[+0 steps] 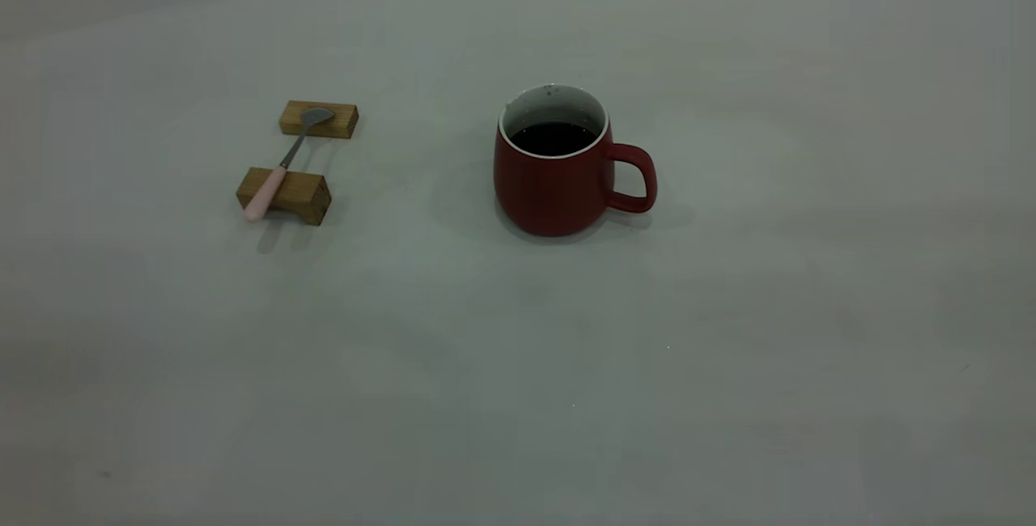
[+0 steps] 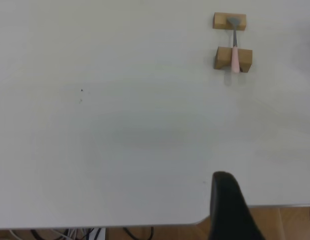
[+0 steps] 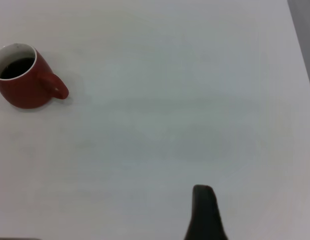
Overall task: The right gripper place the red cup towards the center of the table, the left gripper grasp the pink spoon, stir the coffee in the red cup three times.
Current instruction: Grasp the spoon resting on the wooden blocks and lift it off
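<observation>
While neither arm shows in the exterior view, the dark red rounded ceramic cup (image 1: 558,178) with white interior stands upright near the middle of the pale grey-white table (image 1: 728,348), loop handle pointing toward that view's right. Dark, glossy coffee (image 1: 553,138) sits well below its white rim.

Well apart from it, toward that view's left, the slim spoon with pale pink handle and grey metal bowl (image 1: 285,162) lies bridged across two small brown wooden blocks (image 1: 285,195), bowl on the farther block, handle end overhanging the nearer.

Left gripper (image 2: 265,220): only one dark finger (image 2: 230,210) and a sliver of the other show at the table's edge, far from the spoon; spread apart, holding nothing.

Right gripper (image 3: 205,212): a single dark fingertip visible over bare table, well clear of the cup; its opening cannot be judged, possibly the partner lies out of view.
</observation>
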